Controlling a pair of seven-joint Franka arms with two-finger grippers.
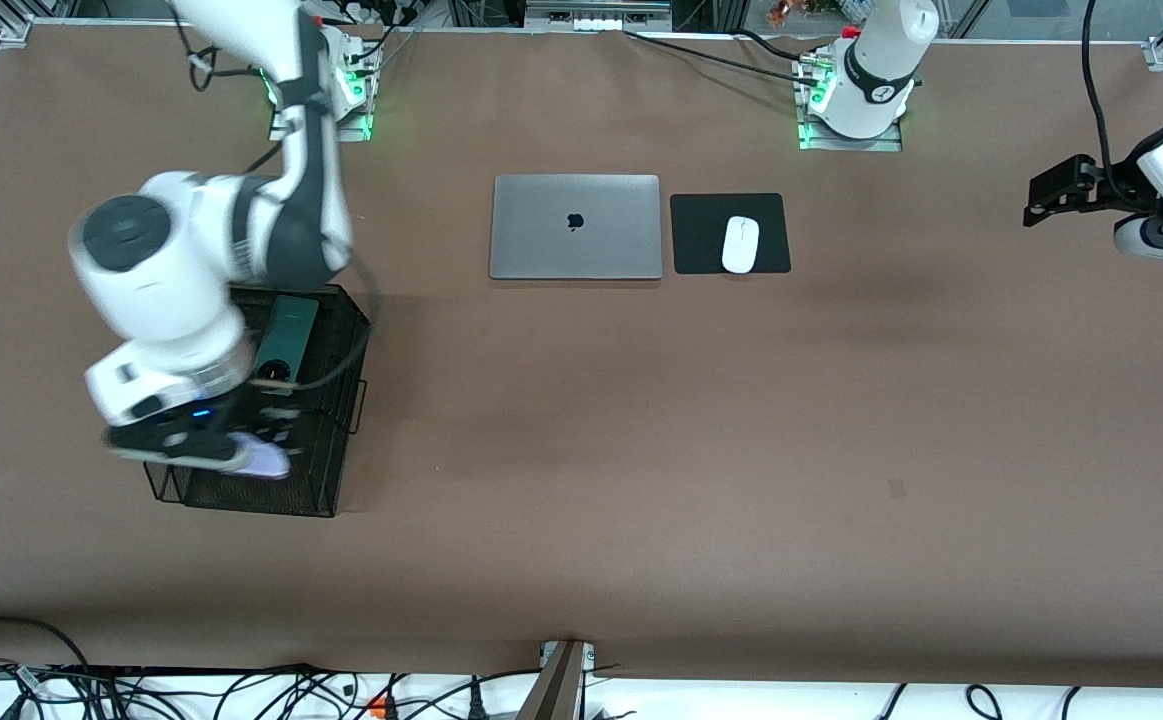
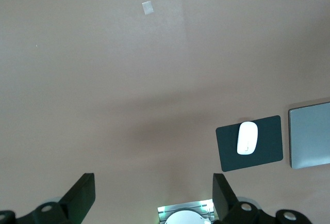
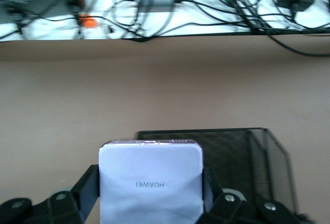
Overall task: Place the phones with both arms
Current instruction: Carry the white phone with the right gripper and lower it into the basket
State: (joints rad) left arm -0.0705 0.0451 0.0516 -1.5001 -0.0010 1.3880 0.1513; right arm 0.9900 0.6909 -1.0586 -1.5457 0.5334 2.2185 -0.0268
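Right gripper over black wire-mesh basket at right arm's end of table, jaws clamped on flat lilac-white phone, rounded corners. Dark green phone lies in basket, partly hidden by arm. Grey laptop mid-table; beside it white mouse on black pad. Left gripper waits over bare brown table, jaws spread, empty.

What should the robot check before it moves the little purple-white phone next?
1. Right gripper shut on the lilac phone: ok.
2. Phone over the black mesh basket: ok.
3. Phone fully clear of the basket walls: cannot tell.
4. Green phone lying in the basket: ok.
5. Left gripper open, waiting over bare table at its own end: ok.
6. Laptop and mouse away from the basket: ok.
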